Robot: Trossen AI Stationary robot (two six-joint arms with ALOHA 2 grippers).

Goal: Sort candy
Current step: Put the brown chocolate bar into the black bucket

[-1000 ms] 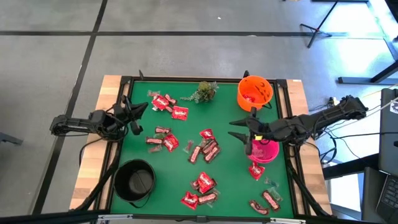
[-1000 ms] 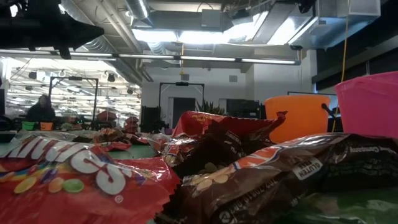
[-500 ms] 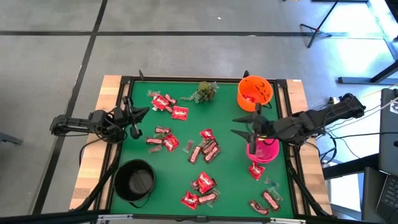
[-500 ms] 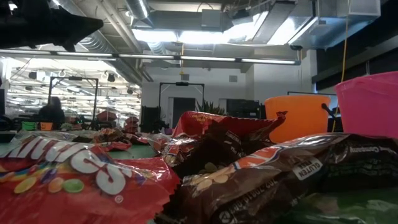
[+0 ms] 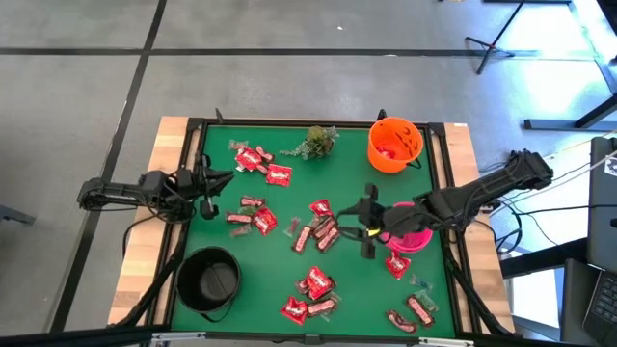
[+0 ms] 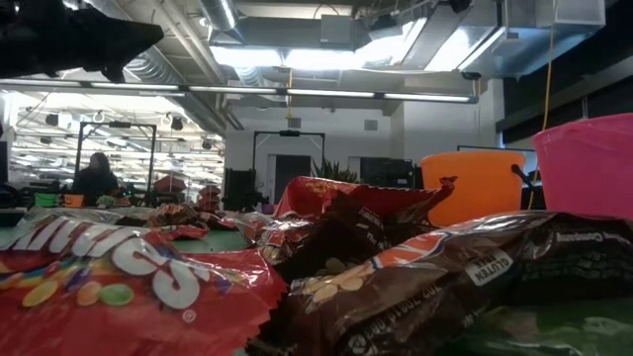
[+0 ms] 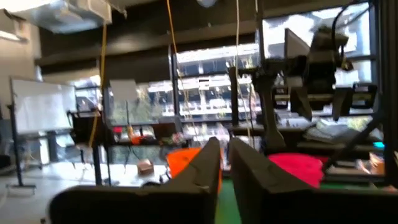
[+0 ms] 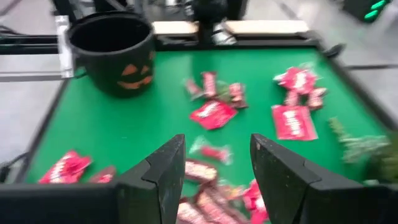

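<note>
A red candy packet nearest the low camera shows part of an upside-down Skittles logo.

Right gripper jaws apart, empty; left gripper nearly closed

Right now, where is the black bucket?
In the high view, the black bucket stands at the near left corner of the green table, below the left gripper, with red candy to its right.

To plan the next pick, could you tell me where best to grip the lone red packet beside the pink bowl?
Probably from straight above: the red packet lies flat on the green mat, so pinch across its middle. Keep the jaws parallel to the pink bowl's wall, which stands close on one side.
</note>
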